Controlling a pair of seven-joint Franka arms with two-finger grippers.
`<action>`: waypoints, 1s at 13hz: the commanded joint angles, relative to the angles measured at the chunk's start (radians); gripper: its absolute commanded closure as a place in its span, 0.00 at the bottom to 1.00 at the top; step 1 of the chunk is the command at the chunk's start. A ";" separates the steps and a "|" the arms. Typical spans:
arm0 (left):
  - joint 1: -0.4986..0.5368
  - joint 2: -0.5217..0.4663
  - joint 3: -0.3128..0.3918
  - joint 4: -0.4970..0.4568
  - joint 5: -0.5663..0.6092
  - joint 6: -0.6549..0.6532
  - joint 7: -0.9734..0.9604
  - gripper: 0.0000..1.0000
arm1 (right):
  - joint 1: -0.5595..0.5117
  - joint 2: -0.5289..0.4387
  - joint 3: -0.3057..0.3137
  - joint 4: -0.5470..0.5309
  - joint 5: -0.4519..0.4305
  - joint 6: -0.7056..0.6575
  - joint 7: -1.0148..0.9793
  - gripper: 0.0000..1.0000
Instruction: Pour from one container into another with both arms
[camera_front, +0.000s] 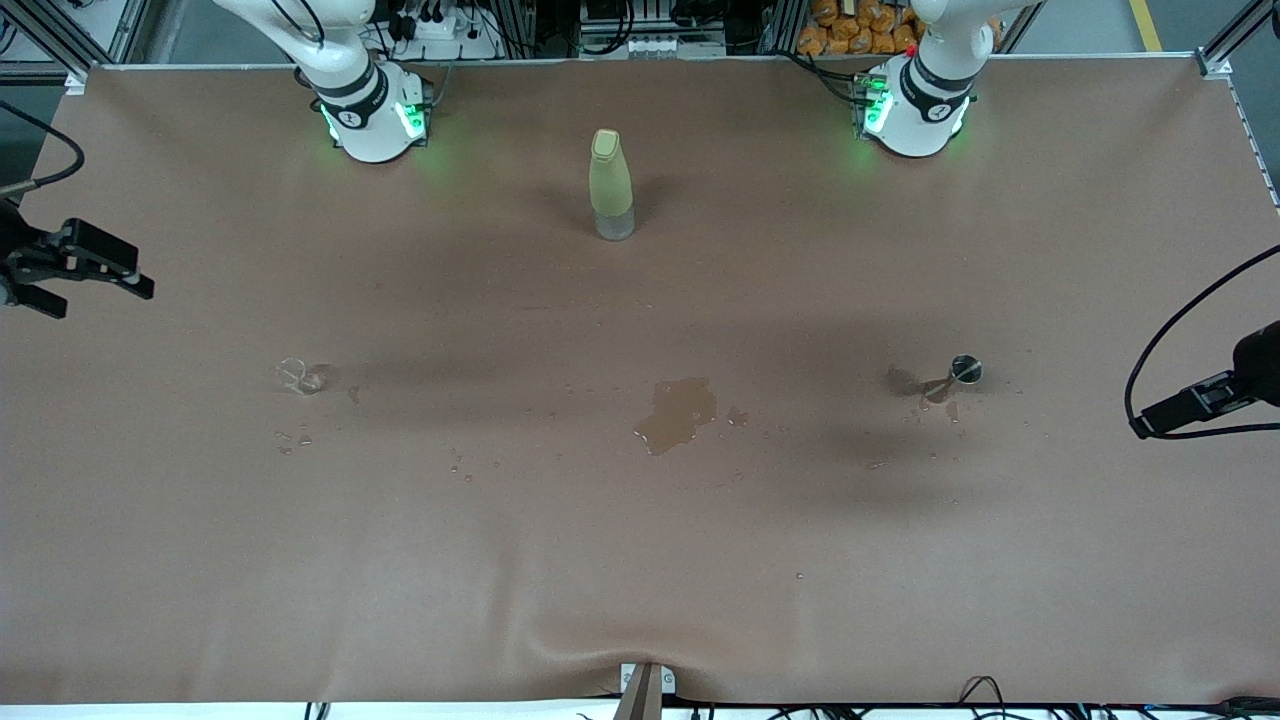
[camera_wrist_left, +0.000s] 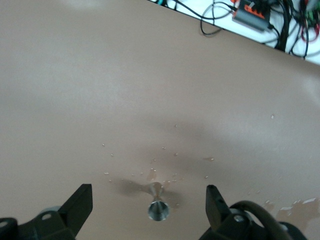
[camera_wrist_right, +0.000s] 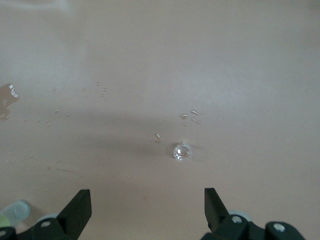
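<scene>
The tiny clear stemless cup (camera_front: 300, 377) sits on the brown table toward the right arm's end, with droplets around it. The right wrist view shows the cup (camera_wrist_right: 181, 151) ahead of my right gripper (camera_wrist_right: 146, 205), which is open and empty. In the front view the right gripper (camera_front: 105, 298) hangs over the table's edge, well clear of the cup. The small stemmed glass (camera_front: 960, 372) is toward the left arm's end. My left gripper (camera_wrist_left: 148, 200) is open, and the stemmed glass (camera_wrist_left: 158, 204) shows between its fingers without touching them. That left gripper (camera_front: 1150, 420) is at the table's edge.
A tall yellow-green bottle (camera_front: 611, 185) stands between the two arm bases. A wet puddle (camera_front: 680, 412) lies at the table's middle, with scattered droplets (camera_front: 460, 465) nearer the front camera. A wet patch (camera_front: 905, 381) lies beside the stemmed glass.
</scene>
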 joint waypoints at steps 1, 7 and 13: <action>0.000 -0.036 0.005 -0.032 0.020 -0.005 0.094 0.00 | 0.012 -0.057 -0.067 -0.106 -0.020 0.032 0.055 0.00; -0.029 -0.042 0.011 -0.030 0.020 -0.006 0.100 0.00 | 0.037 -0.077 -0.158 -0.163 -0.022 0.032 0.072 0.00; -0.392 -0.122 0.401 -0.099 -0.054 -0.032 0.180 0.00 | 0.075 -0.067 -0.158 -0.157 -0.097 0.055 0.160 0.00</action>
